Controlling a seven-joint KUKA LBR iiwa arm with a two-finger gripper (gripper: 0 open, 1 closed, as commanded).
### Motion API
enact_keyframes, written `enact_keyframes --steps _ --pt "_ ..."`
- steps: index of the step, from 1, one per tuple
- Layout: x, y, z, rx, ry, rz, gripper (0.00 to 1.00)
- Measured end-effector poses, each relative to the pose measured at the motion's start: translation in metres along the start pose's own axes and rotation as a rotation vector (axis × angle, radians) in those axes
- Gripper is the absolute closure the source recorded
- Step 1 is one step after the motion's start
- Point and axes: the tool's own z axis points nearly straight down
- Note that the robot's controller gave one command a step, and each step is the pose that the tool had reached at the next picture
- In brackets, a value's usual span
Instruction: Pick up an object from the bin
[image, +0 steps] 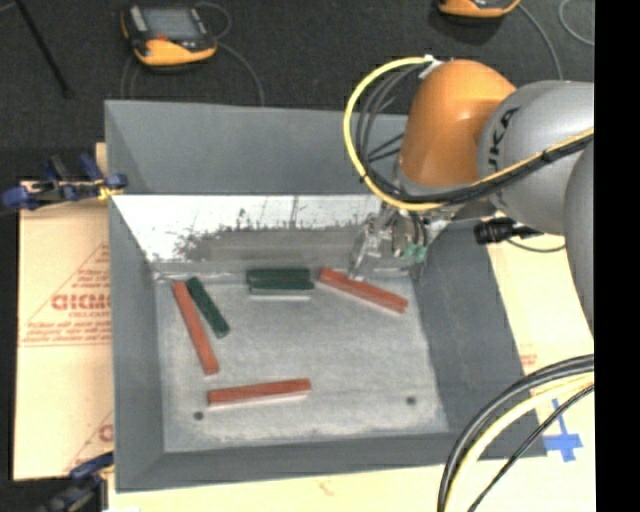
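Gripper (385, 248) state: cannot tell. Descent may clip the end of the red bar (363, 290) just below it, skidding the bar aside.

The grey metal bin (465, 330) has its widest bare floor in the middle and along the right side, between the things at the back and the flat red rectangular bar (258, 392) lying near the front wall. At the back, a dark green rectangular block (280, 280) and a tilted red-orange bar (363, 291) lie nearly end to end, close under the steep back wall, with little room behind them. The gripper (388, 248) and the arm's orange cover (450, 120) fill the back right corner, just above that bar. On the left, a long red bar (195, 326) and a slim dark green bar (208, 306) lie just beside each other near the left wall; whether they touch cannot be told.
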Motion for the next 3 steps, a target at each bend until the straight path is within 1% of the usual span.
enact_keyframes --steps 1,2,3 --pt "0.000 0.000 0.000 0.001 0.000 -0.001 0.00" --pt "0.000 0.000 0.000 0.001 0.000 -0.001 0.00" --pt "0.007 -0.018 0.060 0.000 -0.004 -0.086 0.00"
